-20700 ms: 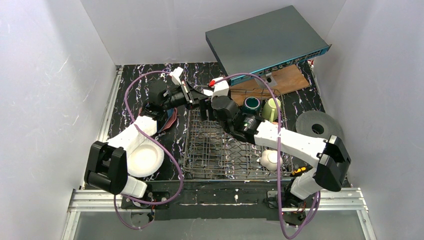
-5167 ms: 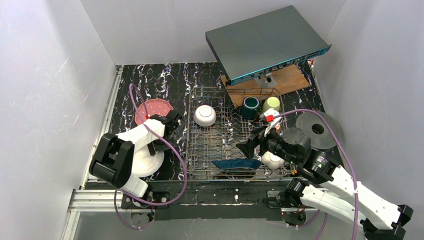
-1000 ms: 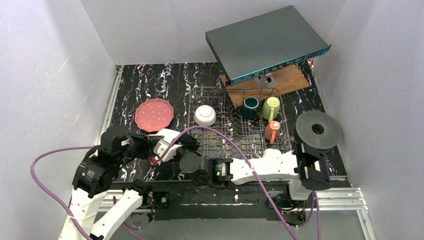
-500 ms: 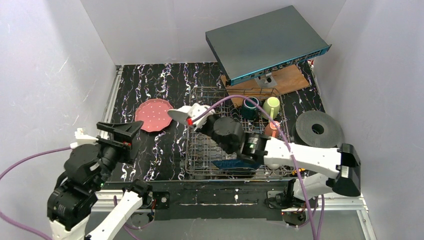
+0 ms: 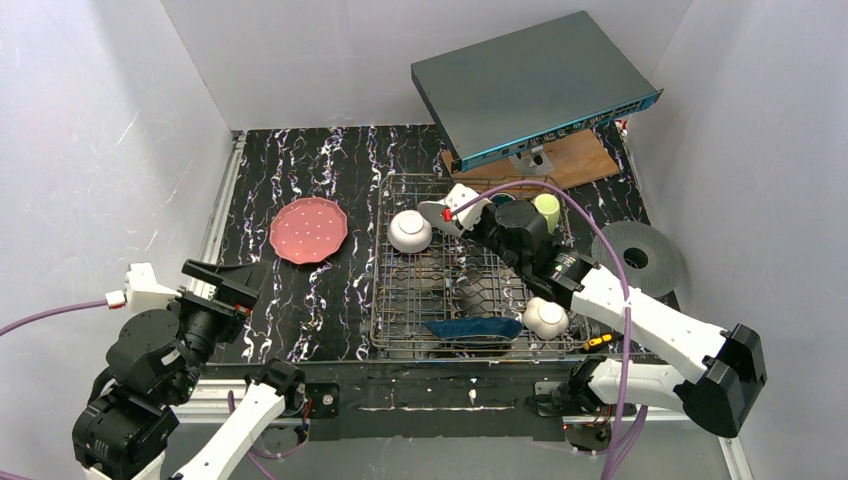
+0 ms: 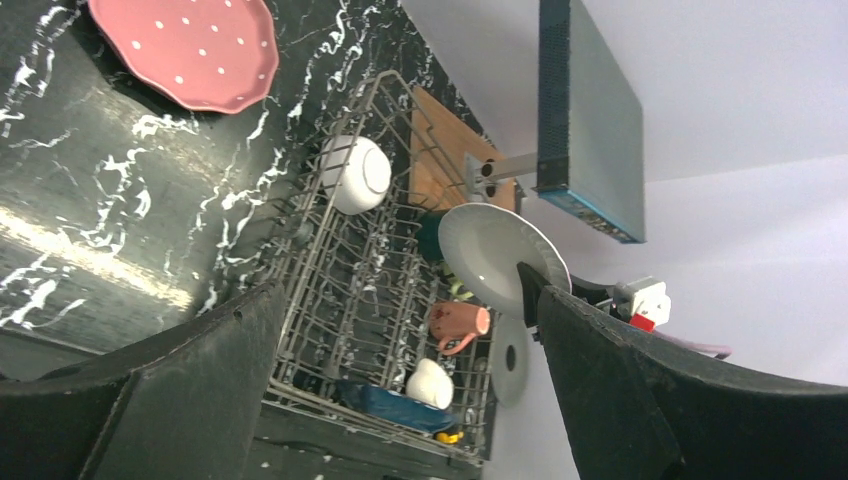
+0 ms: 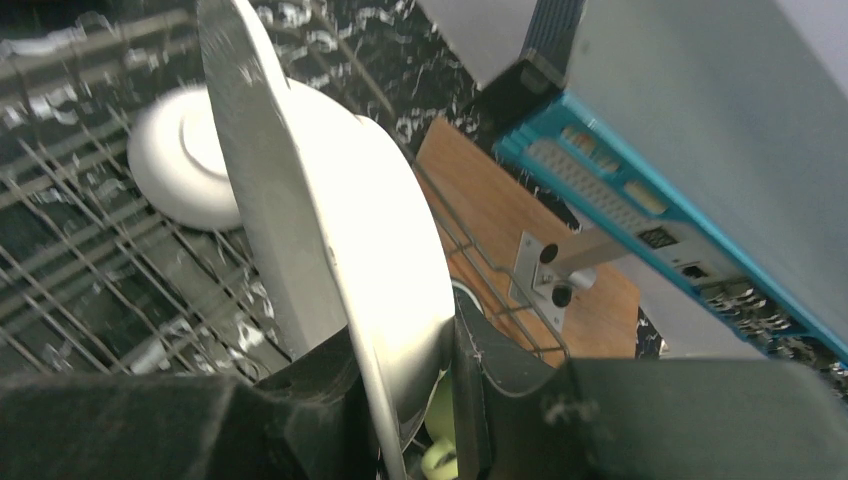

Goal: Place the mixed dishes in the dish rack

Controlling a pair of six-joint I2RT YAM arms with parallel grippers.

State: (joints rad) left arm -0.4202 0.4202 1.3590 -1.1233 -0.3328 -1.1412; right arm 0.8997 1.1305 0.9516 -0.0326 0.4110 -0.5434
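Movement first: the left hand (image 6: 400, 285) has pulled back to the near-left corner of the bench (image 5: 290, 160), and its fingers are spread wide with nothing between them. Beyond it the pink dotted plate (image 5: 309, 229) lies flat on the bench, left of the dish rack (image 5: 420, 290) and not yet loaded. In the rack, a white bowl (image 5: 410, 230) sits toward the far-left corner, the dark blue plate (image 5: 473, 327) lies along the near edge, and a second white bowl (image 5: 545, 317) sits at the near-right corner.

The main change is the cream plate (image 6: 495, 255) — half a second ago it hung just off the rack's left edge. Now the right hand (image 7: 405, 375), clamped on its rim, holds it on edge over the rack's far side, between the first bowl and the light green mug (image 5: 546, 207). The salmon mug (image 6: 458, 322) stands nearer. My guess is that lowering the plate between tines comes next, which would leave only the pink plate outstanding.

No brand or writing is legible — the grey box (image 5: 535, 85) at the far-right corner shows ports and a small label along its blue edge, all too small to read. The black disc (image 5: 637, 258) is plain.
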